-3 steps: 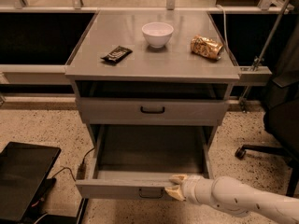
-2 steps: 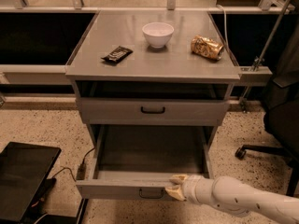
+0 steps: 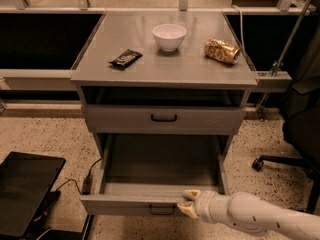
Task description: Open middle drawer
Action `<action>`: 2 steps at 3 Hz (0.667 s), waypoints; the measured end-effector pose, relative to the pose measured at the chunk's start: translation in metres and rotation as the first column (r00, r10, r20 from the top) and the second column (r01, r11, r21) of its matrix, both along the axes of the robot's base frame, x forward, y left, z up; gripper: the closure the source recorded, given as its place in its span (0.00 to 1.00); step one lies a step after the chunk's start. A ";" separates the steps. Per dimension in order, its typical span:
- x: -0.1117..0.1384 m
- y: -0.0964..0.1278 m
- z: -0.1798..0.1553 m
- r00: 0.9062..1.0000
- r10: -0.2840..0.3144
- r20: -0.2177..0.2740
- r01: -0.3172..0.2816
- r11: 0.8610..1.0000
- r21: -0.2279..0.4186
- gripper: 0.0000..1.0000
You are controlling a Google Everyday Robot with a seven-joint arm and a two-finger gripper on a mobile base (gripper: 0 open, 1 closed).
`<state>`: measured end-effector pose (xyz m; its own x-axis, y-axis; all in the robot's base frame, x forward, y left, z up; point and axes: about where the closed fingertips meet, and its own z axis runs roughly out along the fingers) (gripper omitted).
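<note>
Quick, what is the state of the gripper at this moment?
Gripper: at the front edge of the pulled-out middle drawer, beside its handle; open or closed cannot be told.

1. Grey metal cabinet (image 3: 165,71): a white bowl (image 3: 169,36), a dark wrapped bar (image 3: 125,58) and a crumpled gold packet (image 3: 222,50) stand apart on its top.
2. Top drawer (image 3: 120,119): front panel almost flush, black handle at centre.
3. Middle drawer (image 3: 120,204): pulled well out, interior bare.
4. Gripper (image 3: 188,203): at the middle drawer's front panel, just right of its black handle (image 3: 162,210), on a white arm (image 3: 260,219) entering from lower right.
5. Floor: flat black object (image 3: 25,189) at left; black chair (image 3: 300,134) at right.
</note>
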<state>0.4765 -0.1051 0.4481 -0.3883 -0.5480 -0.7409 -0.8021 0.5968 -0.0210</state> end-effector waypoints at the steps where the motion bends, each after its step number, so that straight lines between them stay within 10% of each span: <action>1: -0.010 -0.001 -0.003 1.000 -0.005 -0.009 0.005 1.000 0.009 1.00; 2: -0.010 -0.001 0.000 1.000 -0.005 -0.009 0.005 1.000 0.009 1.00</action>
<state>0.4661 -0.1064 0.4476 -0.3978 -0.5391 -0.7424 -0.7994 0.6007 -0.0079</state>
